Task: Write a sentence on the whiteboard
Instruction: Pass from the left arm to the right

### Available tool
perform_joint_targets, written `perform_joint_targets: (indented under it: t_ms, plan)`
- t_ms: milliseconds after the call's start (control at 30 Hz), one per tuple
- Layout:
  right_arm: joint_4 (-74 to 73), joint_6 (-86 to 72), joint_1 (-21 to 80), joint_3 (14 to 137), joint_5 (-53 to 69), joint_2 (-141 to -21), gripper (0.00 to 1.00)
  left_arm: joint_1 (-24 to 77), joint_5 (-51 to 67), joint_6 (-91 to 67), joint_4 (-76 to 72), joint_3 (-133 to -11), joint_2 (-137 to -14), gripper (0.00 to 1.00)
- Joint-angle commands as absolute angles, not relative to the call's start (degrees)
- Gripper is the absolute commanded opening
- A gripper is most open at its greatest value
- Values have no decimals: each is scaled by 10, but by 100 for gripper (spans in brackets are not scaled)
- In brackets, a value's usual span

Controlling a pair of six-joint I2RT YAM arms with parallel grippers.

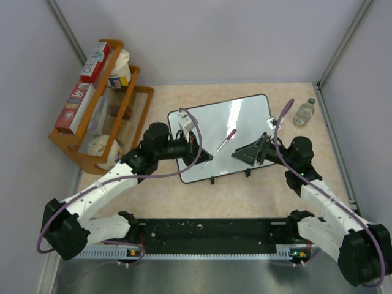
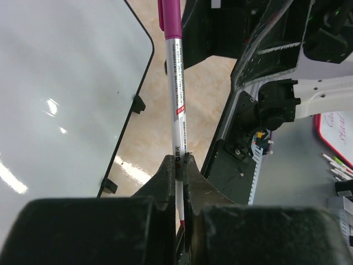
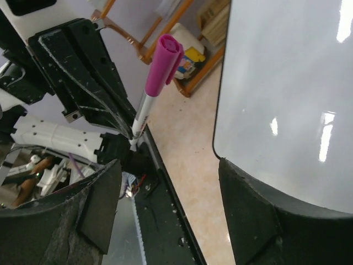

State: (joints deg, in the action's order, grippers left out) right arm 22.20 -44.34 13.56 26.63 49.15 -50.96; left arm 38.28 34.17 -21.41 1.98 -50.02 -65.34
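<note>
Pink-capped marker point(image 2: 176, 94) is what your left gripper point(image 2: 180, 163) has: fingers pressed tight on the white barrel near its lower end, with the rest of the pen sticking straight out ahead of the tips. You only see that pinch properly from the left wrist cam. From the top cam the pen just reads as a thin line slanting over the whiteboard point(image 1: 245, 119).

Your right gripper point(image 1: 239, 155) is spread wide with nothing between the fingers. Its wrist cam gives you something the others don't — the marker's cap sits out ahead, in line with the gap between the two fingers, tilted, with the board filling the side next to one finger. You can't tell from that angle how far the cap is from the tips.

Top cam is the only one showing the whole layout — the whiteboard lies on the table point(image 1: 257, 196) between the two grippers, which face each other over its near half. Beyond the left gripper there's a wooden rack point(image 1: 73, 149), and beyond the right one a small bottle point(image 1: 304, 113). The board surface is glossy white with light glare.
</note>
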Motion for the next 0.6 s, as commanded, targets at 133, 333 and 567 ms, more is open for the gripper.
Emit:
perform_joint_targets:
  t_ms: [133,333,567]
  plan:
    - [523,-551,241,296,486,-641,57,377,409,-239,-38,-486,-633,0]
    - [711,-655,258,305,503,-739,42,377,434,-244,-44,-486,-642,0]
    - [641,-600,283,317,497,-724,40,376,436,-243,-39,-485,-647,0]
